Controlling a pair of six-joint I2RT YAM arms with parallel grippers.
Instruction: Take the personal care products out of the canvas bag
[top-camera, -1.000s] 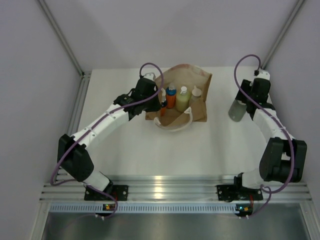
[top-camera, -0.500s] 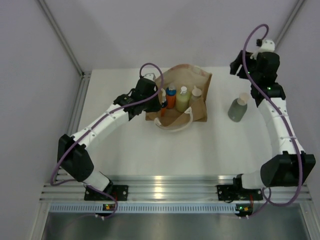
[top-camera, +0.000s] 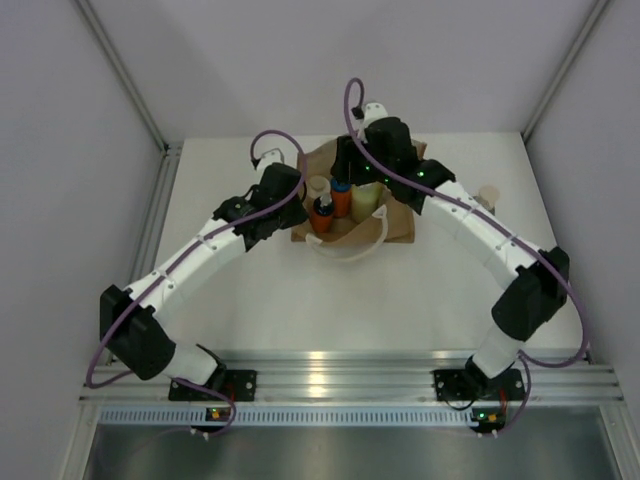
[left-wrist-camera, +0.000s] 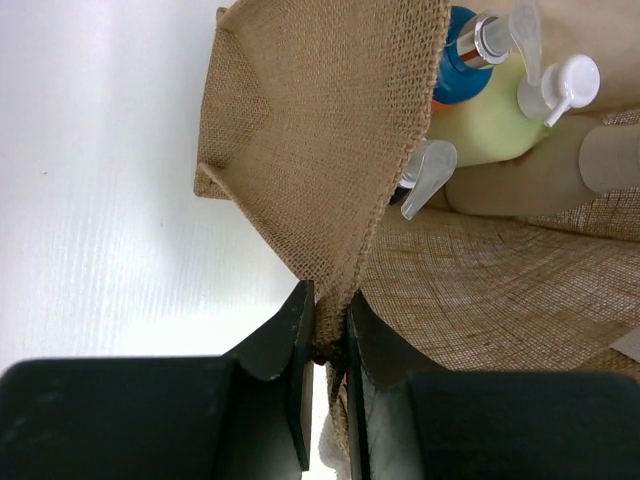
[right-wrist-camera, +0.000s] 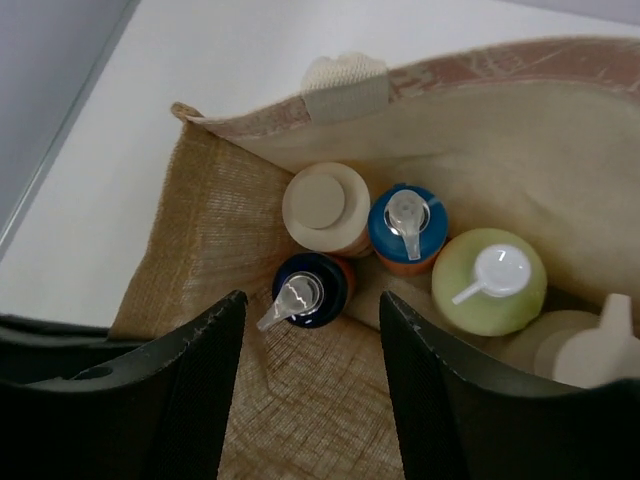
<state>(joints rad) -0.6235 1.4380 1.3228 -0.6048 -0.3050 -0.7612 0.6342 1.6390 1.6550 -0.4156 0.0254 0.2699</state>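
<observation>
Our right gripper (right-wrist-camera: 309, 300) hangs open above the dark-capped orange bottle (right-wrist-camera: 318, 278); our left gripper (left-wrist-camera: 328, 300) pinches the floppy rim of the canvas bag (left-wrist-camera: 320, 120). The bottle is probably light and slick; we'd grip its body.

bottles (right-wrist-camera: 405, 255) in canvas bag (right-wrist-camera: 200, 240), table (top-camera: 260, 290) beneath

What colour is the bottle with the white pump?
The bottle is yellow-green; right wrist view shows it best.

Coarse woven canvas bag (left-wrist-camera: 330, 140), glossy plastic bottles (right-wrist-camera: 489, 282)
</observation>
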